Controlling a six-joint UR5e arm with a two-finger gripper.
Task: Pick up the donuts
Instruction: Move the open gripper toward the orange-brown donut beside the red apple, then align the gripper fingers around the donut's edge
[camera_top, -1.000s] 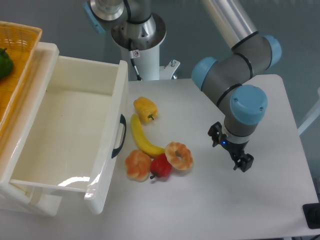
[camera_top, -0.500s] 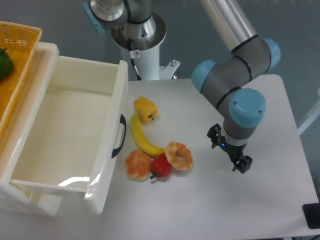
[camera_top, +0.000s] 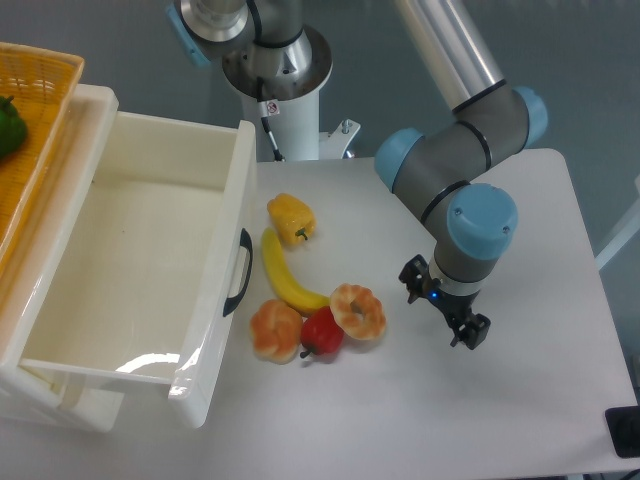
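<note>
On the white bench (camera_top: 420, 420), the donut (camera_top: 358, 312) lies near the middle, orange-tan with pale lobed icing and a hole at its centre. It touches the red toy pepper (camera_top: 322, 333) at its lower left, and the lower tip of the toy banana (camera_top: 284, 275) ends just beside it. Left of the red pepper, touching it, sits a pale orange lobed toy (camera_top: 275, 330) whose kind I cannot tell. A yellow toy pepper (camera_top: 291, 218) rests near the banana's upper end.

To the right of the donut, apart from it, the gripper (camera_top: 444, 304) hangs from the arm's grey and blue wrist (camera_top: 478, 228). Its two dark fingers are spread and hold nothing; a small blue light glows between them.

At the left, a white drawer (camera_top: 150, 265) stands pulled open, with a black handle (camera_top: 238, 272) on its front facing the toys. Above it, a wicker basket (camera_top: 30, 150) holds a green object (camera_top: 10, 125) that the picture's edge cuts off.

Behind the bench, a small white label with a red mark (camera_top: 270, 107) hangs on the arm's base; its writing is too small to read.
</note>
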